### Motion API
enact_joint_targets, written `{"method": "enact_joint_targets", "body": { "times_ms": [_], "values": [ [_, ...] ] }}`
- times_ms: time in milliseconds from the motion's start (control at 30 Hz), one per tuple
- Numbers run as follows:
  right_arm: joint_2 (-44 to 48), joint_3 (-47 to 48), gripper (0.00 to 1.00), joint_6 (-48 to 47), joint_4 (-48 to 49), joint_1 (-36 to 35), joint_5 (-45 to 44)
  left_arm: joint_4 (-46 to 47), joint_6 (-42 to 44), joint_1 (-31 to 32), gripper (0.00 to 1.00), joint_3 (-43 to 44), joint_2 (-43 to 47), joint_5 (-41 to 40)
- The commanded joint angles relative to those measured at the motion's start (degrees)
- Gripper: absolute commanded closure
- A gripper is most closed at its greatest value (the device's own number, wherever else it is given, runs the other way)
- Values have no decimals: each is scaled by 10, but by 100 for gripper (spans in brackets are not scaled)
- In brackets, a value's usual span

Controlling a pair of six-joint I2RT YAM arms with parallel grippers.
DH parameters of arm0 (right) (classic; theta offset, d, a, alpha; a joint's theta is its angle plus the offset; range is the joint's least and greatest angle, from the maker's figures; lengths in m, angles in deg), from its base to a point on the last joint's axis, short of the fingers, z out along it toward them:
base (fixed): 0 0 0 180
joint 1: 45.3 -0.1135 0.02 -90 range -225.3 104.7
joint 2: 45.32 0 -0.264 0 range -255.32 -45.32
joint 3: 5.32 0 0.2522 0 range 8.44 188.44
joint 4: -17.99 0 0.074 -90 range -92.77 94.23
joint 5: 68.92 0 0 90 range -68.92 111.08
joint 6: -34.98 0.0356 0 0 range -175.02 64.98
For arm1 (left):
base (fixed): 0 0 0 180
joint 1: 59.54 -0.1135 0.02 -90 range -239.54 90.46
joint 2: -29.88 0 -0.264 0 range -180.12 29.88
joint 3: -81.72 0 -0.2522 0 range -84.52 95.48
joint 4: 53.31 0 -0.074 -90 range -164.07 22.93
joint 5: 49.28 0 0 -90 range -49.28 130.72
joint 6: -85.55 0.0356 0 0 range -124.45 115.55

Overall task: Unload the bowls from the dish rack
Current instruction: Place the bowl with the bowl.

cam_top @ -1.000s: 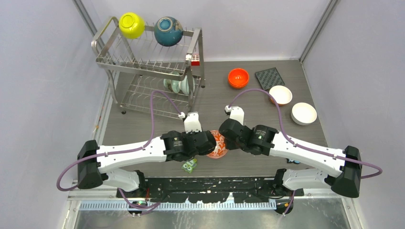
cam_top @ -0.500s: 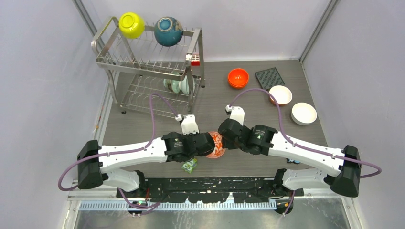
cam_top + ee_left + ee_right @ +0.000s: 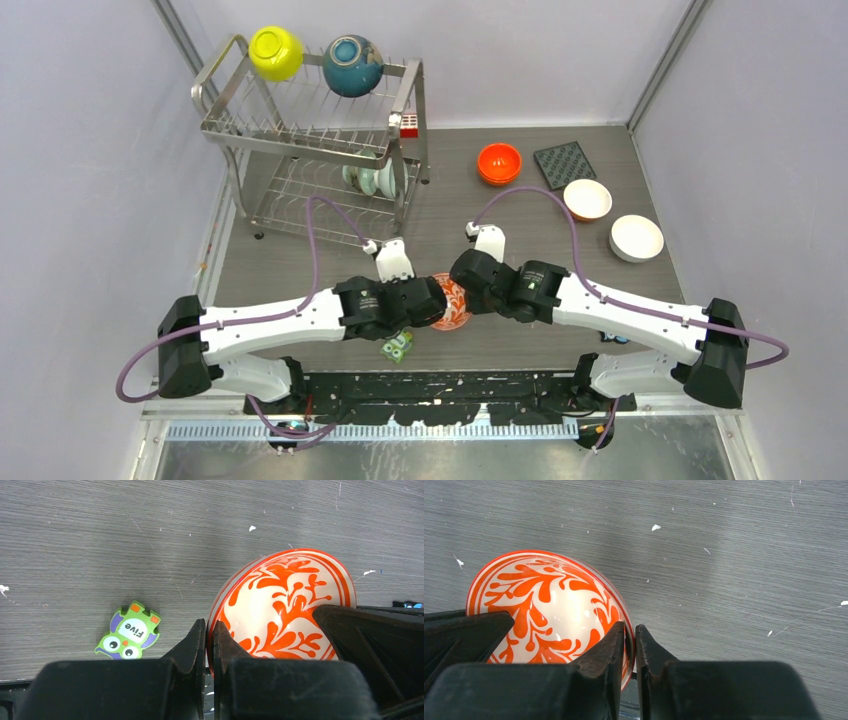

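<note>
A white bowl with red flowers hangs between my two grippers, low over the table's near middle. My left gripper is shut on its left rim, which shows in the left wrist view, bowl. My right gripper is shut on the opposite rim, bowl. The dish rack stands at the back left. A yellow-green bowl and a dark teal-blue bowl sit on its top tier. Pale green bowls stand in its lower tier.
An orange bowl, a dark square mat and two white bowls lie on the table at the right. A green owl toy lies just left of the held bowl.
Both arms have shifted slightly left and away from the near edge, carrying the flowered bowl between them. Both grips are unchanged.
</note>
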Motion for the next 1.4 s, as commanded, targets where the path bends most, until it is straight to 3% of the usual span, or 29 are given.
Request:
{"method": "enact_joint_targets", "body": {
  "times_ms": [0, 67, 100, 167, 333, 367, 533, 633, 833, 1067, 1367],
  "values": [
    [6, 10, 86, 9, 18, -2, -9, 41, -16, -3, 100, -3, 26, -21],
    [9, 10, 95, 9, 17, -2, -12, 46, -18, -4, 100, -8, 29, -20],
    [11, 10, 99, 11, 16, -2, -14, 51, -16, -4, 95, -10, 30, -19],
    [14, 12, 99, 14, 10, -2, -16, 57, -8, -4, 73, -15, 36, -17],
    [31, 32, 99, 11, -22, -1, -40, 33, 22, -4, 3, -3, 56, -26],
    [33, 38, 99, 4, -33, -2, -50, 19, 28, -4, 1, 5, 60, -31],
    [34, 77, 99, -37, -91, 22, -82, -24, 78, -4, 0, 25, 112, -61],
    [38, 102, 99, -72, -115, 72, -85, -20, 116, -4, 0, 7, 165, -70],
    [47, 132, 99, -141, -98, 284, -26, -8, 127, -4, 0, -94, 295, -80],
    [16, 117, 99, -110, -18, 501, 54, -29, 69, -3, 0, -189, 414, -77],
    [-84, 165, 99, -61, 81, 569, 36, -27, 38, -4, 0, -222, 423, -34]
  ]
}}
